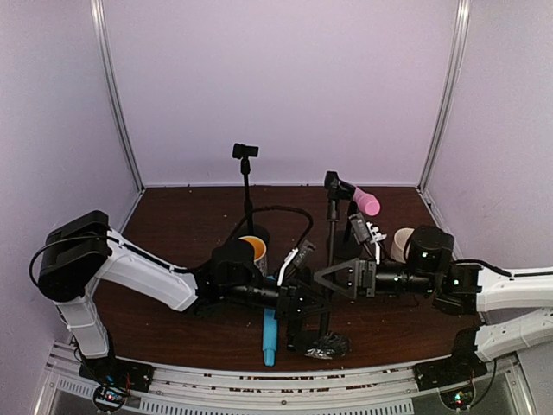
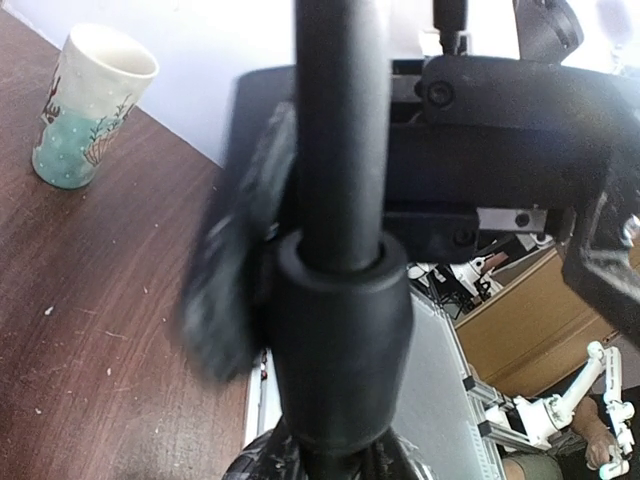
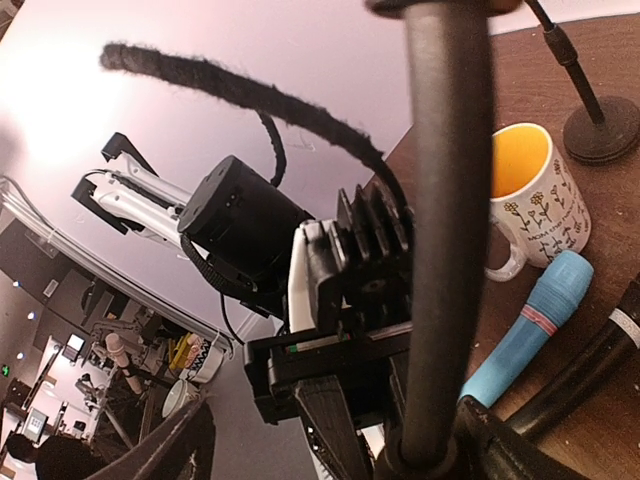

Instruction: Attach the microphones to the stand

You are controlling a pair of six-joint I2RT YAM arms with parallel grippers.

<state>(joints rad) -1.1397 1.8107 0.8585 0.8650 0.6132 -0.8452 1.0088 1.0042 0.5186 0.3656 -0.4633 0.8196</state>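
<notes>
Two grippers meet at the middle stand (image 1: 329, 246), whose pole rises from a round base near the table's (image 1: 173, 225) front edge. To the left, a yellow-lined mug (image 1: 253, 249) stands before a smaller stand (image 1: 247, 186). The light blue microphone (image 1: 270, 333) lies flat beside the left gripper (image 1: 309, 303), which is clenched on the pole low down. The black microphone (image 3: 612, 340) lies alongside the blue one. The pink microphone (image 1: 365, 201) sits in the clip of another stand, behind the middle one. The right gripper (image 1: 333, 278) is released, jaws spread at the pole and crowding the left gripper. A cream mug (image 1: 403, 242) stands behind the right arm.
</notes>
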